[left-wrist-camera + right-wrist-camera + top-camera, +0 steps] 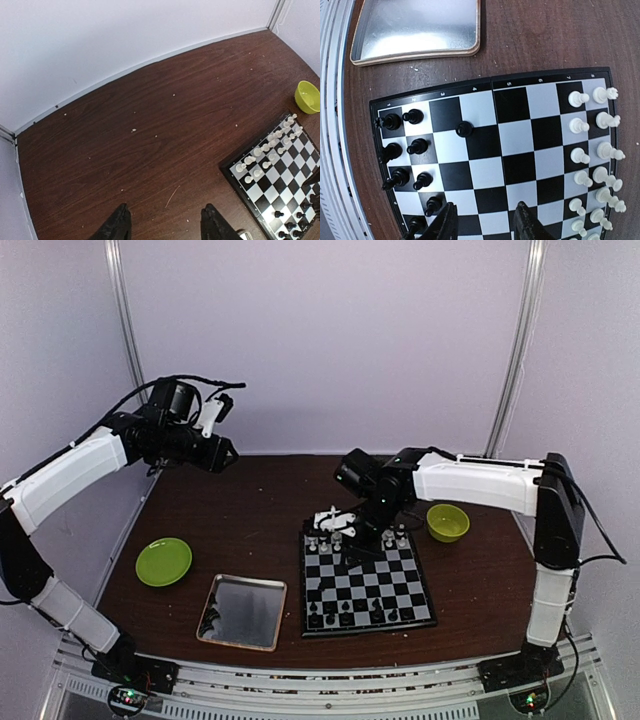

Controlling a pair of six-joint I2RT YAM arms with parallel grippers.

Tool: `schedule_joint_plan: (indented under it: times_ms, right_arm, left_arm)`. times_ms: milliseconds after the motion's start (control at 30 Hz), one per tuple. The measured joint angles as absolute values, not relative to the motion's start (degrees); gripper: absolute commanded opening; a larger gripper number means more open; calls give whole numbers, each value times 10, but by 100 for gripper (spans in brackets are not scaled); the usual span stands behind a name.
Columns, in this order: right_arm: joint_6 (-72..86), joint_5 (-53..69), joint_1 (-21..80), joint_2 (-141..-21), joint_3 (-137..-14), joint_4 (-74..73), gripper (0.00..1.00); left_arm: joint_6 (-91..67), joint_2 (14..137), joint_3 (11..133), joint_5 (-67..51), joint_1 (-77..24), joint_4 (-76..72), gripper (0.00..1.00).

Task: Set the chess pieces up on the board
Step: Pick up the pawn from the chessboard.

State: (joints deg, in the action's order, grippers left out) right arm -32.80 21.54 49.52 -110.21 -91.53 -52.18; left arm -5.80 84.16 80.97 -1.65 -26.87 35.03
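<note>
Surface: dark wood-grain table [260, 510], pale walls behind.
Board [485, 82]: flat, black and silvery checks, thin black rim; laid right of centre, beside a shiny metal tray [420, 30].
White pieces [578, 155]: tiny, matt, ranked in two rows at the far edge, judged nearly done.
Black pieces [417, 146]: glossy; near rows gapped, one pawn [464, 129] stood out of rank, so work is left.
Left gripper [165, 225]: held well away from the board, spread, empty.
Right gripper [485, 220]: over the board, spread, nothing pinched.

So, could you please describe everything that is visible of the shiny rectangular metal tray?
The shiny rectangular metal tray lies flat on the dark brown wooden table, near its front edge. It is just left of the black-and-silver chessboard and does not touch it. It is shallow, with rounded corners, a low raised rim that looks tan, and a mirror-like floor. A few small dark shapes show at its near-left corner; whether they are chess pieces cannot be told.
</note>
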Motion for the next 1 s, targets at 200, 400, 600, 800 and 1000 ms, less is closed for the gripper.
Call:
schedule_joint_plan:
  times_ms: [200,400,600,800,1000]
  right_arm:
    - [-326,202,526,-1169,-968,-528,42]
    - [-325,193,550,-1198,-987,-532,41]
    - [-310,191,555,-1226,-1006,-534,33]
    - [-300,193,555,-1248,-1028,-537,23]
    - [-296,195,555,-1258,-1037,-542,19]
  left_arm:
    - [-59,831,810,-40,-273,339,49]
    - [-59,829,810,-50,-273,339,49]
    - [-59,829,811,-57,-273,340,49]
    - [-59,829,814,-63,-273,343,49]
    - [-59,830,818,-67,-273,345,49]
